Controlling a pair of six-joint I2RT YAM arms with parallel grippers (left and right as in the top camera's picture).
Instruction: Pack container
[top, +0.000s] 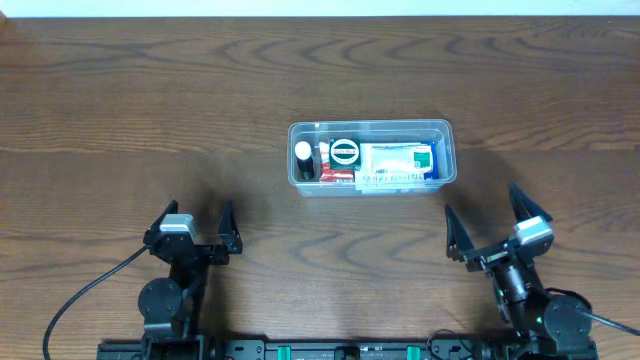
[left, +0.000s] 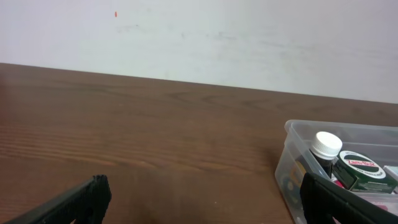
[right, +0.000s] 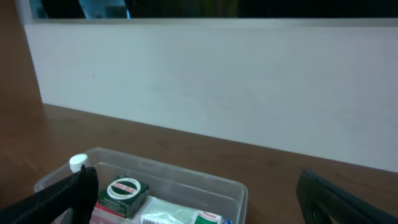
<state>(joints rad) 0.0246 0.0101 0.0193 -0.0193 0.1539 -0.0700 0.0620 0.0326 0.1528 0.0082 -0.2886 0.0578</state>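
Note:
The clear plastic container (top: 371, 128) stands at the table's centre, holding a white-capped dark bottle (top: 303, 153), a green box with a round white label (top: 344, 152), a red item and a white-and-green packet (top: 398, 165). My left gripper (top: 198, 227) rests near the front left, open and empty, well left of the container (left: 289, 163). My right gripper (top: 488, 224) sits front right, open and empty, just right of and nearer than the container (right: 180, 175). The bottle (left: 325, 149) and green box (right: 124, 193) show in both wrist views.
Bare brown wood tabletop surrounds the container on all sides. A pale wall (left: 199, 37) runs along the table's far edge. Black cables trail from both grippers' wrists.

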